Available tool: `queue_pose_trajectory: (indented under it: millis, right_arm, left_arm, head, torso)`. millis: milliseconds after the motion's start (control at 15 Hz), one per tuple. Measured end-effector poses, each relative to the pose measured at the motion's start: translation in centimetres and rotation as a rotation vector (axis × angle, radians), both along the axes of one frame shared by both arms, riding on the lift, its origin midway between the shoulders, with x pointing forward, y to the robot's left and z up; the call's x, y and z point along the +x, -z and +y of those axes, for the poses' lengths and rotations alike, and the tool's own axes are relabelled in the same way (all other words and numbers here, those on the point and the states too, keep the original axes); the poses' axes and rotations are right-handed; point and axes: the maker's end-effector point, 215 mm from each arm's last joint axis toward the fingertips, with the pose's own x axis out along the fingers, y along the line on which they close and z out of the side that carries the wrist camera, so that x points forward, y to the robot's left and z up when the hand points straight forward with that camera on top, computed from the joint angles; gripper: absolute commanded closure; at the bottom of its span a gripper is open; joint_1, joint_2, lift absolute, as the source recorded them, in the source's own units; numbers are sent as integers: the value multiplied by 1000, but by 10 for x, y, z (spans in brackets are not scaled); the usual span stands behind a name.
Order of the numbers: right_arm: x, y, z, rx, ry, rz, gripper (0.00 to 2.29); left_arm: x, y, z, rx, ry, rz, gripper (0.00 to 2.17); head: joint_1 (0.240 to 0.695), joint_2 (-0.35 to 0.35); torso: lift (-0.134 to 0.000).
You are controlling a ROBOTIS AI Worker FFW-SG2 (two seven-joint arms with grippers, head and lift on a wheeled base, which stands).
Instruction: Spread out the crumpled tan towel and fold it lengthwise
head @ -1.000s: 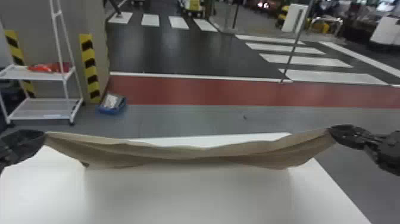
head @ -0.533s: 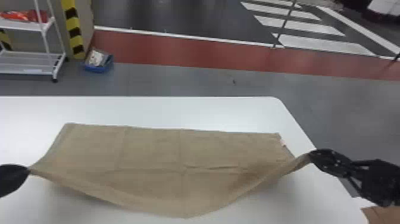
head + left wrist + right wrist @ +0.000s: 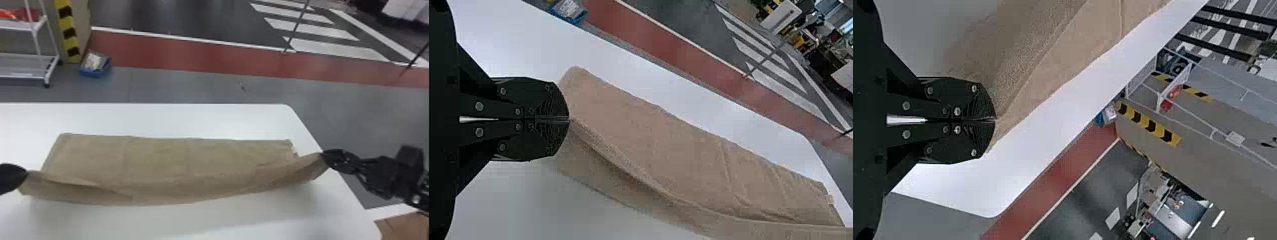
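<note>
Folding tan towel, likely: left gripper and right gripper clamped on its 2 ends; draw it taut, lower both evenly.

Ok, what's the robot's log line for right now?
left gripper: shut on towel | right gripper: shut on towel | towel: far side on table, near corners raised | fold: unfinished

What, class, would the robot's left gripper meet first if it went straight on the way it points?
Most likely the tan towel: the left gripper pinches its edge, and more cloth lies ahead, though depth is unclear.
</note>
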Motion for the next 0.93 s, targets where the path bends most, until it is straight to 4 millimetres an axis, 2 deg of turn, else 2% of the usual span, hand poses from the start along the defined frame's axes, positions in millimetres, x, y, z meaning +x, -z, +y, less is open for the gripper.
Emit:
queue_pose_trajectory:
  millis: [267,400,667,933]
  right_arm:
    - [45,19,-8,-8,34,74,1116]
    - [66,30,-6,-17,44,109,1116]
    - [94,49,8,-37,43,165,1116]
    - [110,50,13,-35,53,182,1116]
  left_arm:
    - [61,2,-2,14,-14,8,1376]
    - [87,10,-9,44,2,30,1376]
    - [122,40,-23,119,39,107,1376]
    - [138,53,-22,175,55,160,1376]
  head:
    - [695,-276]
    - [695,-264]
    - [695,-248]
    - [695,-235]
  torso:
    - [-124]
    - [-124]
    - [-124]
    - [-124]
